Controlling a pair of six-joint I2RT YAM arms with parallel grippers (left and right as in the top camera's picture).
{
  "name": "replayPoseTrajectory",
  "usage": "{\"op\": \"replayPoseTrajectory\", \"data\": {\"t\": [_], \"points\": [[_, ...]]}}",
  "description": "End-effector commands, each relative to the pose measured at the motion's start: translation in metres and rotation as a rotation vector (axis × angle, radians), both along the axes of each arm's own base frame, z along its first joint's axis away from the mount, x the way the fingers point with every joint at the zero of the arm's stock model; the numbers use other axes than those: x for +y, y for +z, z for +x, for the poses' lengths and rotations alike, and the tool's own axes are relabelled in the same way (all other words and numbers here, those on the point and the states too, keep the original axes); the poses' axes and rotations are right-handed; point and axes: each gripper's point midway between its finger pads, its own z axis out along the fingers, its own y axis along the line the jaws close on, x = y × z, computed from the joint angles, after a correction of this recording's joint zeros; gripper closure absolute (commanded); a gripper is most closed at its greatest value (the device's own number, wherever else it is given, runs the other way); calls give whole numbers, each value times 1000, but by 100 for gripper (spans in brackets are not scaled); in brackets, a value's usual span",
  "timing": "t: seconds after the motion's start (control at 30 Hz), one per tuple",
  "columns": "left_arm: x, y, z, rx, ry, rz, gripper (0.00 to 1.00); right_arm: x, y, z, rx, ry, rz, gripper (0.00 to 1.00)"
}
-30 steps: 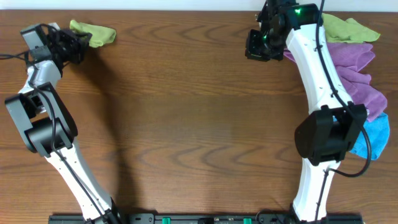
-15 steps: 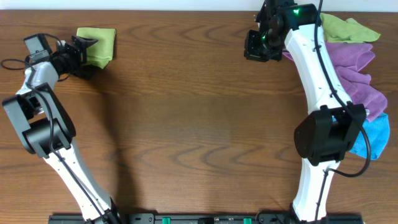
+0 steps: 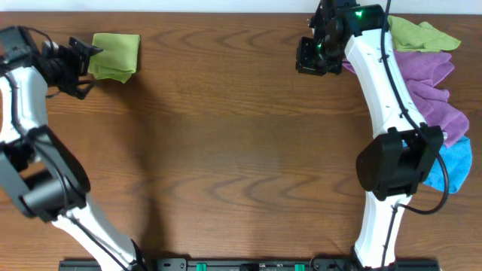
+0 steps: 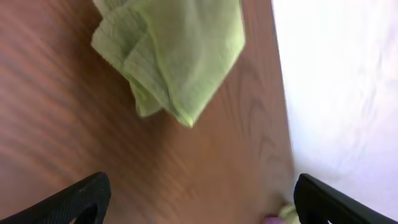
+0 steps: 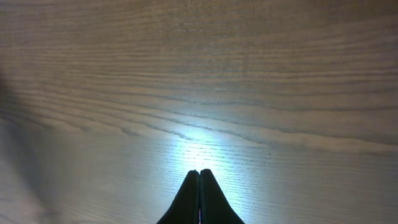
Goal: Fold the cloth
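A light green cloth [image 3: 117, 56] lies folded in a small bundle at the table's far left corner. In the left wrist view the cloth [image 4: 180, 56] rests on the wood ahead of the fingers, with nothing touching it. My left gripper [image 3: 85, 68] sits just left of the cloth, wide open and empty; the left wrist view shows my left gripper [image 4: 202, 190] with bare table between its jaws. My right gripper [image 3: 312, 56] hangs over the far right of the table, shut and empty. Seen from its own wrist, my right gripper [image 5: 199, 173] has its fingertips pressed together above lit wood.
A pile of other cloths lies along the right edge: a green one [image 3: 418, 34] at the back, purple ones [image 3: 433, 83] in the middle, a blue one [image 3: 452, 162] nearer the front. The table's back edge [image 4: 283, 112] runs close beside the folded cloth.
My left gripper opened, let go of the green cloth and drew back to the left. The cloth settled into a squarer folded shape. The right arm has not moved.
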Motion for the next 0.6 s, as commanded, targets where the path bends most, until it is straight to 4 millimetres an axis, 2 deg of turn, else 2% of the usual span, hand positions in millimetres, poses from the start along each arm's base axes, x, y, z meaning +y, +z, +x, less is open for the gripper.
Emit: {"op": "replayPoseTrajectory", "data": {"t": [0.0, 0.07, 0.13, 0.17, 0.2, 0.27, 0.33, 0.4, 0.5, 0.57], "points": [[2, 43, -18, -50, -92, 270, 4, -11, 30, 1, -91, 21, -56, 98], [-1, 60, -37, -22, -136, 410, 5, -28, 40, -1, -115, 1, -135, 98], [-8, 75, -57, 22, -186, 551, 5, -47, 50, -6, -132, -31, -232, 74], [-13, 81, -66, 49, -206, 617, 5, -53, 53, -9, -137, -41, -266, 52], [-22, 88, -75, 70, -234, 685, 5, -62, 58, -13, -140, -55, -310, 37], [-54, 102, -87, 79, -324, 779, 5, -68, 65, -20, -137, -59, -340, 25], [-89, 115, -99, 48, -401, 807, 3, -70, 74, -32, -129, -44, -347, 19], [-113, 133, -112, -1, -443, 839, 2, -75, 89, -51, -123, -17, -363, 17], [-132, 168, -151, -82, -462, 920, 3, -77, 119, -84, -149, -18, -338, 18], [-141, 173, -180, -139, -478, 935, 4, -81, 141, -105, -221, -30, -320, 19]]}}
